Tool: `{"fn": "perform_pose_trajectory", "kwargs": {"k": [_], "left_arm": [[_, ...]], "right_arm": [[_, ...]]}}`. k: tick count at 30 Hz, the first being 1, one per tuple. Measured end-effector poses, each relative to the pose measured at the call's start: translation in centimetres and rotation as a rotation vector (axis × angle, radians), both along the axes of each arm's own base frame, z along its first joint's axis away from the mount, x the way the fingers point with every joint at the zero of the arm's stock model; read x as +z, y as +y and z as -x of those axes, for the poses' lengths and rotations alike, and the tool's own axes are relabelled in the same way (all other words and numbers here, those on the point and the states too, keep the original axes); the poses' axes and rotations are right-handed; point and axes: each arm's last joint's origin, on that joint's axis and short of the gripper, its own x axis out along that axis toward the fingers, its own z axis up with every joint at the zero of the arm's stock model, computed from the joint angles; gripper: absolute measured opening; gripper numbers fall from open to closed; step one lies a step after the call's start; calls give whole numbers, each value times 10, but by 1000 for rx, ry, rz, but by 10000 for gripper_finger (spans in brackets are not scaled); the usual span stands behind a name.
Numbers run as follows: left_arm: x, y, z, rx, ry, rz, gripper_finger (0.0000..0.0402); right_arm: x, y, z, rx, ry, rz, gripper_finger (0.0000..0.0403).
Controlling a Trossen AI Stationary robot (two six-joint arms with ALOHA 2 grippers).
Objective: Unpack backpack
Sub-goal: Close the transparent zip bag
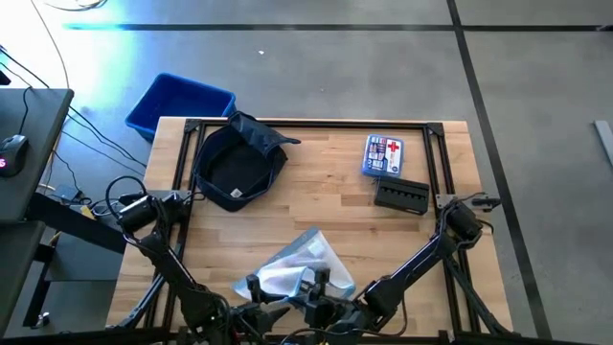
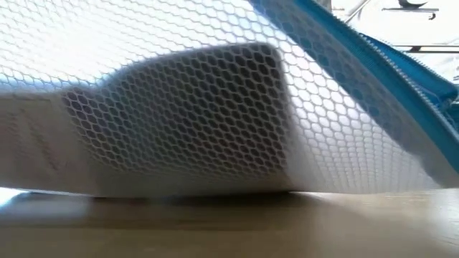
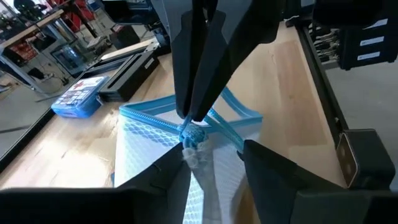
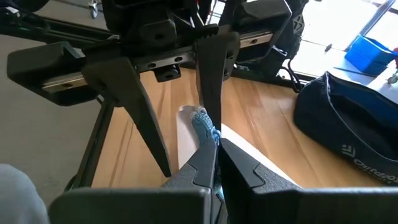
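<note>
Mesh pouch (image 1: 302, 261) fills the near tabletop (image 1: 335, 206); right hand (image 4: 211, 134) pinches its blue zipper pull (image 4: 204, 119), left hand (image 3: 214, 155) spread.

I am looking at a robotics lab or workshop. The wooden surface (image 1: 316, 201) stands on a bare grey concrete floor (image 1: 383, 67) marked with dark tape lines (image 1: 287, 27), and a black metal frame (image 1: 311, 123) edges it. Beside the surface, at its far left corner, a blue plastic bin (image 1: 180, 102) sits on the floor, and loose cables (image 1: 91, 134) trail from there towards a dark desk (image 1: 29, 144) carrying a computer mouse (image 1: 11, 146). Beyond the surface, the left wrist view shows workbenches and shelving (image 3: 37, 37) crowded with equipment, which suits a working lab rather than a home.
</note>
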Motion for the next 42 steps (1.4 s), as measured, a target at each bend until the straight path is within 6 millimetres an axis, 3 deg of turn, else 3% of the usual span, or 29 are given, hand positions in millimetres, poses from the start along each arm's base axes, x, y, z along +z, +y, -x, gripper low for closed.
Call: {"fn": "perform_pose_trajectory", "kwargs": {"k": [10,24,34,42], "left_arm": [[0,-4,5,-24,9,-48,6],[27,-37,44,-119,-22,-266,0],[35,-35,85,-114,-52,-292,0],[29,-23,87,-70,-32,-254,0]], "right_arm": [[-4,0,2,44,54,19,0],[-20,0,16,116,249,90,0],[-33,-2,52,43,527,81,0],[-42,-10,88,-170,784,-21,0]]}}
